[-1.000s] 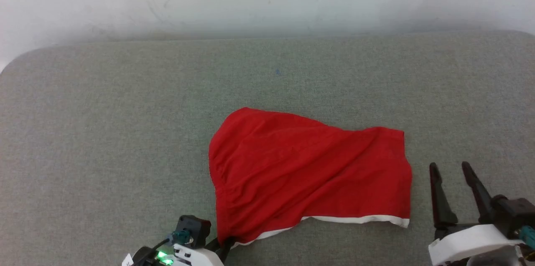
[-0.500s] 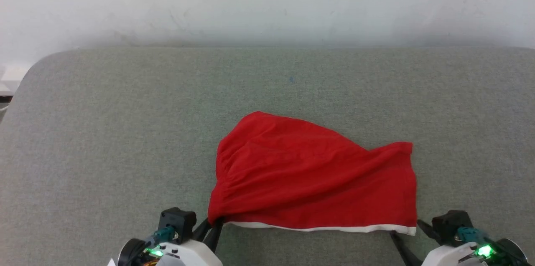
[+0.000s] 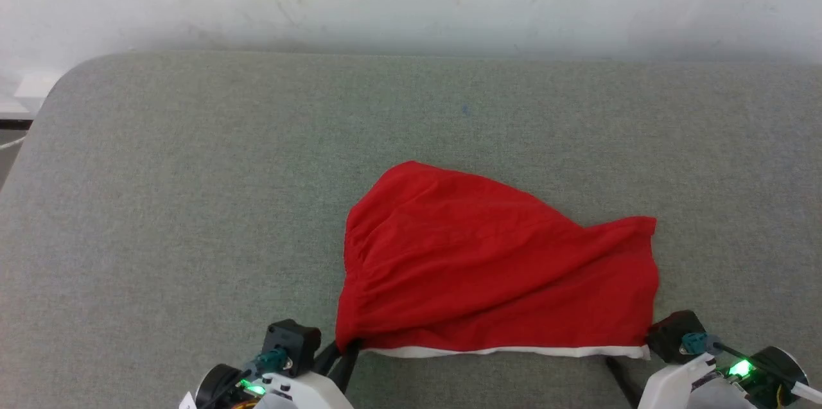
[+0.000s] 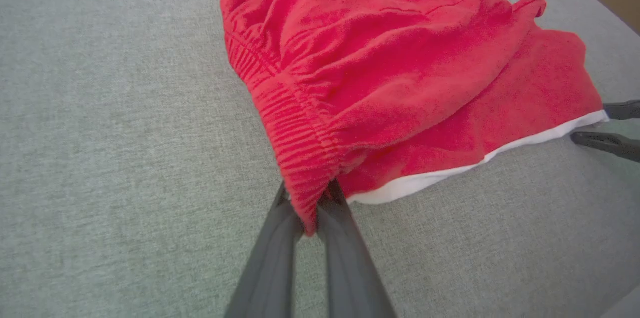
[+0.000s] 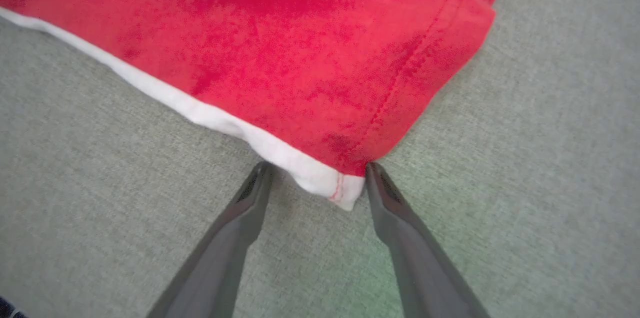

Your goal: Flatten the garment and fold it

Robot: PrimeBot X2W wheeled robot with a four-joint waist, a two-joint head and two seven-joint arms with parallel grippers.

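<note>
Clamps left hand (image 4: 310,203) shut on small bright red soft-fabric shorts (image 3: 488,268) at waistband; straddles white-hemmed corner with wide-open right hand (image 5: 317,170), empty. Stretches lengthwise between both, on grey surface (image 3: 192,203).

**Desk surface and load: one item, not lying flat**

The desk (image 3: 192,203) is covered in grey-green woven fabric and has a rounded far-left corner. The covering lies flat and even. A small dark-blue speck (image 3: 465,111) marks the far half, near the middle.

One item lies directly on the covering: the garment (image 3: 488,268), bright red soft fabric, right of centre and toward the near edge. It is rumpled, with diagonal folds and a humped far-left side. A white edge band (image 3: 507,352) runs along its near side, touching the covering. The gathered waistband (image 4: 300,138) forms its left side, and the near-left corner is bunched to a point.
</note>
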